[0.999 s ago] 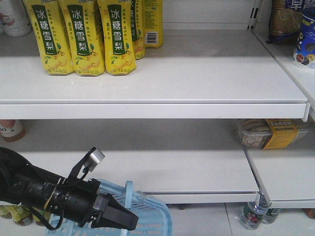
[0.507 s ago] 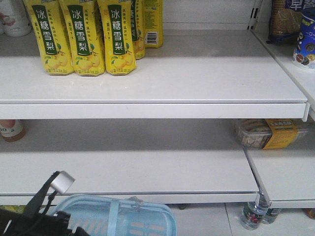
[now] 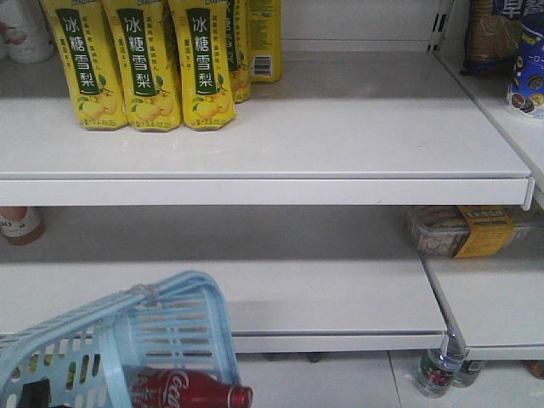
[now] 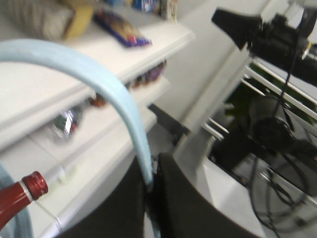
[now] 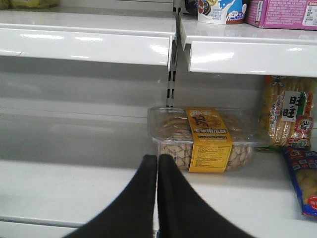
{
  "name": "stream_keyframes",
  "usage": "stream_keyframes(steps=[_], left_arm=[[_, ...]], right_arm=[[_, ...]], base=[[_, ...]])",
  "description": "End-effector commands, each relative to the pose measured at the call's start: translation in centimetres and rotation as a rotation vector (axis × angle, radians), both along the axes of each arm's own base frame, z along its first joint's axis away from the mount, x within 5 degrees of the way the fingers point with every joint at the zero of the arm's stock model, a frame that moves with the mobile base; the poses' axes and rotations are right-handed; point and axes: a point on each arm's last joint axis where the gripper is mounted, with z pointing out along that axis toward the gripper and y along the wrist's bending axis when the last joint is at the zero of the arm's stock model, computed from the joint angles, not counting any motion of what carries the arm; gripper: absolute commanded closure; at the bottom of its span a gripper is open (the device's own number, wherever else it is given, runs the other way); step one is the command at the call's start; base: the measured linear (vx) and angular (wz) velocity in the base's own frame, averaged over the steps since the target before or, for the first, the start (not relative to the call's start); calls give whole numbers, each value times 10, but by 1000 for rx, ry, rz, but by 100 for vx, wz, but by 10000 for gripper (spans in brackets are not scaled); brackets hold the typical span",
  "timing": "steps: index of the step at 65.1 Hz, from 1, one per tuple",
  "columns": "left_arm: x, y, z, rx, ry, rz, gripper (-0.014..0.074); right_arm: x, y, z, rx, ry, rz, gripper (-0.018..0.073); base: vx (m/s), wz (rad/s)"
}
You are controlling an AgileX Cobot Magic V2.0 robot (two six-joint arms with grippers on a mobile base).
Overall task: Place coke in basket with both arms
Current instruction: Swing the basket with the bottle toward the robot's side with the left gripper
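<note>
Closely pressed together, the jaws of the left gripper (image 4: pixel 151 183) were clamped on the pale blue swing handle (image 4: pixel 106 82) of the basket (image 3: pixel 183 293), which arched up and away from between them. We saw the coke (image 4: pixel 22 196) just to the left of those jaws and a little lower, its red cap and neck poking into the left wrist view, apart from the fingers. From the front view we found the bottle lying on its side inside the tilted basket, cap pointing right past the basket's raised rim, white script showing on the red label.

The right gripper (image 5: pixel 157 171) had its two black fingers shut against each other with nothing between them. It pointed at a clear plastic tray of biscuits (image 5: pixel 205 136) with a yellow band, standing on the white shelf (image 5: pixel 74 186) well beyond the fingertips. To the right lay more packaged snacks (image 5: pixel 290 114).

On the upper shelf (image 3: pixel 340 127) in the front view stood yellow pear-drink cartons (image 3: pixel 140 64).
</note>
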Motion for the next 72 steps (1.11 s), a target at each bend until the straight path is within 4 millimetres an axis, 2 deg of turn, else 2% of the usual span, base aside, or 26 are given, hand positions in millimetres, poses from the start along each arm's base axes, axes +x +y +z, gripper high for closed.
stream_keyframes(steps=[1,22,40,60,72], left_arm=[[2,2,23,-116,-165,54,602],[9,15,10,-141,-371,253,602],[18,24,9,-57,-444,385,602],[28,37,9,120,-597,548,602],[33,45,7,185,-601,635,602]], right_arm=[[0,0,14,-9,-81,4,569],[0,0,14,-9,-81,4,569],[0,0,14,-10,-81,4,569],[0,0,14,-10,-81,4,569],[0,0,14,-10,-82,4,569]], base=[[0,0],[0,0],[0,0],[0,0],[0,0]])
